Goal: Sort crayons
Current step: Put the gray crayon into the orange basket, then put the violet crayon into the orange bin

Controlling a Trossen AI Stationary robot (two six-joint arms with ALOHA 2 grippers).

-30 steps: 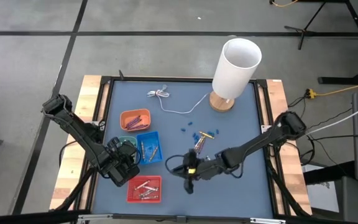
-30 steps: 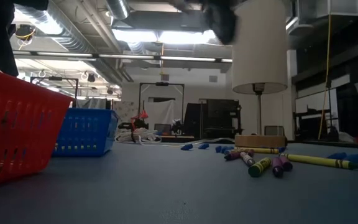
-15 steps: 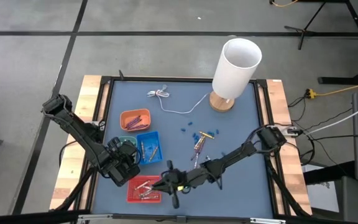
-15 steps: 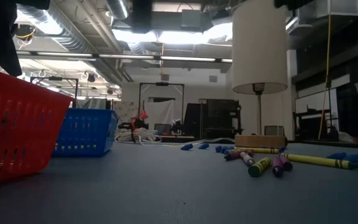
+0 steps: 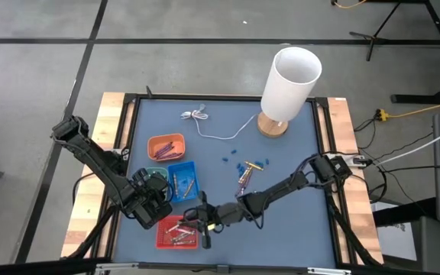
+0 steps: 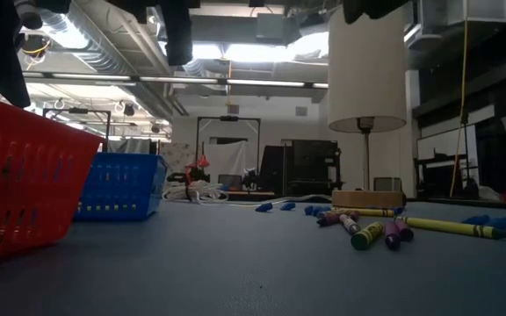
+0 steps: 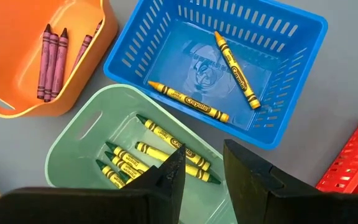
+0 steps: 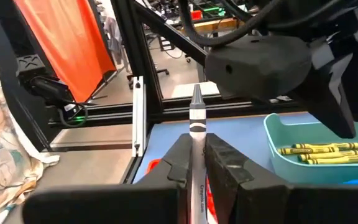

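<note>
My right gripper reaches across the table and hovers at the right end of the red tray, shut on a whitish-grey crayon. My left gripper is open and empty above the green tray, which holds several yellow crayons; in the high view it is at the table's left. The orange tray holds purple crayons, and the blue tray holds two yellow-orange ones. A few loose crayons lie flat on the mat at mid-table. My right gripper pinches the crayon's wrapped body between its two fingers. The crayon lies along the fingers, and its tip sticks out past them toward the table's left side. It is lifted clear of the table and the trays.
A white lamp on a wooden base stands at the far right, with a thin white cable trailing left. Small blue bits lie near the loose crayons. The trays cluster at the near left; open mat lies at the near right.
My right gripper has carried the crayon from mid-table toward the table's left edge. It now stands at the red tray's right end, close to my left gripper. The crayon stays clear of the table.
</note>
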